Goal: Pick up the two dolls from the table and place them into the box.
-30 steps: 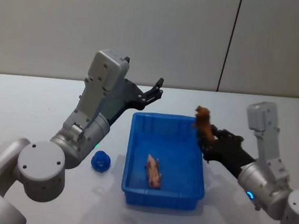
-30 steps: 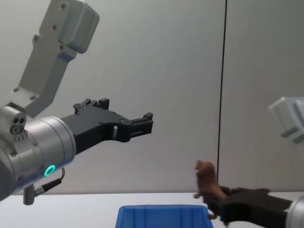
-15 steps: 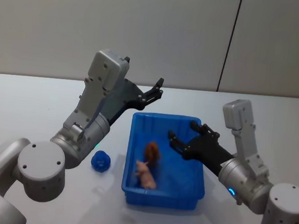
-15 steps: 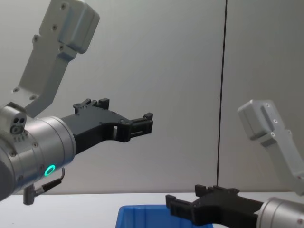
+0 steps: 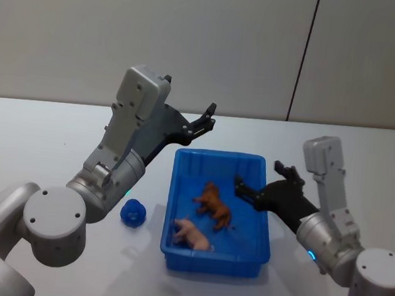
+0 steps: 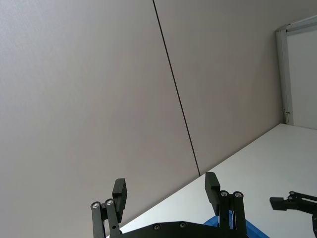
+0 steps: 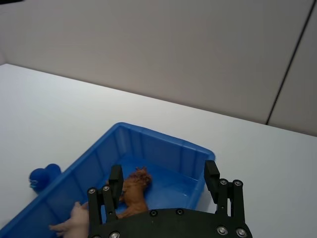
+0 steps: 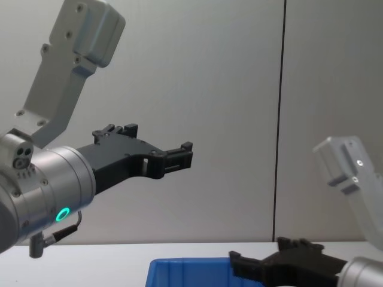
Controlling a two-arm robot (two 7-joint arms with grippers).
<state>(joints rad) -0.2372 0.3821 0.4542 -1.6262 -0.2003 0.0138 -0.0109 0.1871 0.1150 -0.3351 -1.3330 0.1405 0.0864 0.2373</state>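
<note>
Two dolls lie inside the blue box (image 5: 179, 188): a brown animal doll (image 5: 214, 203) near the middle and a pink one (image 5: 190, 234) toward the front. In the right wrist view the brown doll (image 7: 135, 190) and pink doll (image 7: 73, 220) show within the box (image 7: 163, 144). My right gripper (image 5: 262, 184) is open and empty above the box's right rim. Raised behind the box's far left corner, my left gripper (image 5: 204, 120) is open and empty; it also shows as the left gripper (image 8: 154, 142) in the chest view.
A small blue round object (image 5: 133, 213) sits on the white table (image 5: 36, 146) left of the box; the same blue object (image 7: 43, 176) shows in the right wrist view. A grey wall stands behind the table.
The right gripper let go of the brown doll over the box, and the doll now lies inside. The gripper then drew back toward the right rim. The pink doll shifted forward. The left arm held still.
</note>
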